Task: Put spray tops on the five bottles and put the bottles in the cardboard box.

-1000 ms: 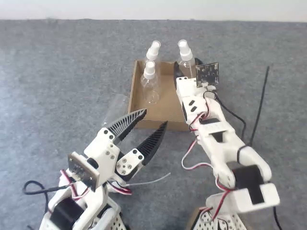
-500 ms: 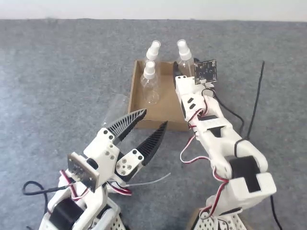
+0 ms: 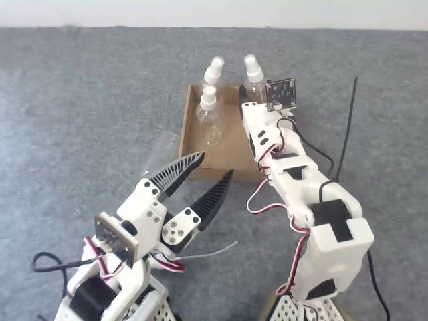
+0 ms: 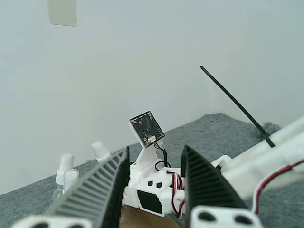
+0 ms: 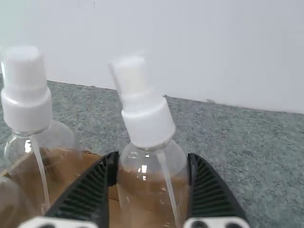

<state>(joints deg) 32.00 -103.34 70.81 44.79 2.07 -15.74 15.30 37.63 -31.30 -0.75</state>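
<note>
Nearest, at lower left of the high view, see the left claw (image 3: pixel 215 165) spread wide above the grey bench (image 3: pixel 80 100), holding nothing, tips aimed toward the near wall of the cardboard box (image 3: pixel 232 150). Just past it, inside the box toward the upper left corner, find one capped bottle (image 3: pixel 210 120). Farther up, at the box's upper right corner, find the right claw (image 3: pixel 253 92) pinching a second bottle (image 3: pixel 255 75) at the shoulder, spray top (image 3: pixel 251 62) already on and leaning a little left; cannot tell whether over the box or just behind the back wall. From the right wrist, the same grip: black fingers (image 5: pixel 85 194) pressed on both flanks of the clear body, below the white top. Farthest, just behind the first bottle, note a third capped bottle (image 3: pixel 214 70) standing in the box. Judged thin, empty plastic: very light, smooth, slippery, likely to squash or pivot under a hard squeeze. Best gripped at the shoulder or round the body, never by the spray top, apt to tilt or pull off.
</note>
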